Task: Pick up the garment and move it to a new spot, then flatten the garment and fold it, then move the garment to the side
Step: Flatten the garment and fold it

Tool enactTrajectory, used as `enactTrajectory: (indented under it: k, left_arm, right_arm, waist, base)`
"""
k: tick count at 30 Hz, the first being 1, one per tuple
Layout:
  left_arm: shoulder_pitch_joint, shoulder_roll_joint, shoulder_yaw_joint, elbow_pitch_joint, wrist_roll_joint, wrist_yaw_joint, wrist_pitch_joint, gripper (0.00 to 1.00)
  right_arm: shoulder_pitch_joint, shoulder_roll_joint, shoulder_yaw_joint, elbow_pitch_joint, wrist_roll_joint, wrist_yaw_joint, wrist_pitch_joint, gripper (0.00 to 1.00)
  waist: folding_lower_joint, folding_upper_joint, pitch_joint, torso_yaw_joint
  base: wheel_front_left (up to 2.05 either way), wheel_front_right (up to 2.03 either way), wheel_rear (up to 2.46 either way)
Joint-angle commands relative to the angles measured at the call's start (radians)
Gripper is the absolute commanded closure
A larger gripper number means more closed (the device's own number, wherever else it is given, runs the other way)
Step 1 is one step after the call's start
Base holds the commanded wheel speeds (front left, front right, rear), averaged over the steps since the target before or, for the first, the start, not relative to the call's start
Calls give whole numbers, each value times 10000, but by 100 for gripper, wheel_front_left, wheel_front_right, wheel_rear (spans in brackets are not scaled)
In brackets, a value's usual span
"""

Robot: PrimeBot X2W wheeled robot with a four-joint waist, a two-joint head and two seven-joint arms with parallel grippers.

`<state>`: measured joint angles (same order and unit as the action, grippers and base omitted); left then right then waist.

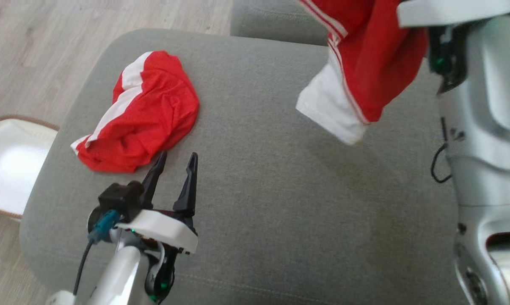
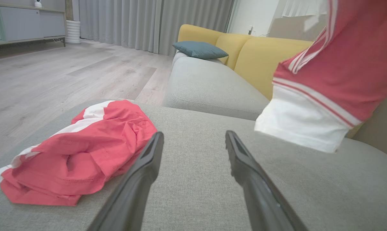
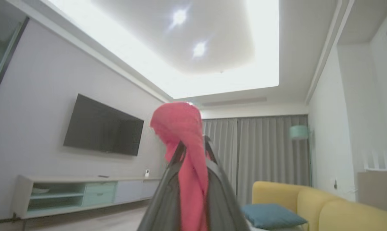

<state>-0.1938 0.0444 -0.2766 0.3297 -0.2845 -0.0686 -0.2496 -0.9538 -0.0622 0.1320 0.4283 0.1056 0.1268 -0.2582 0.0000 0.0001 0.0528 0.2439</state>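
Red-and-white garment point(image 1: 365, 63): hangs above grey cushion point(image 1: 280, 190), far right. Right gripper point(image 3: 193, 142): the right wrist view gives the clamp, fingers pinched on its cloth. Left gripper point(image 1: 178, 155): fingers apart, near left, beside second crumpled garment point(image 1: 144, 110).

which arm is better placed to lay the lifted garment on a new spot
Right: the right gripper is shut on the hanging garment above the grey cushion; the left gripper is open and empty.
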Motion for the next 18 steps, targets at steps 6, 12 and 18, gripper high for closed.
enactTrajectory:
  k: [6,12,18]
  left_arm:
    - [-19,59,509,-469,-44,105,-122,0]
    - [6,59,409,-486,-73,62,-122,0]
    - [19,59,440,-445,-5,56,-122,0]
  right_arm:
    - [1234,-804,-464,424,690,39,111,100]
    - [3890,-1745,-572,508,1129,39,869,100]
    - [6326,-1830,-1594,-409,696,39,1399,100]
  waist:
    - [0,-1,-129,-526]
    - [0,-1,-72,-1002]
    - [0,-1,-121,-1489]
  base:
    - [0,0,0]
    - [0,0,0]
    - [0,0,0]
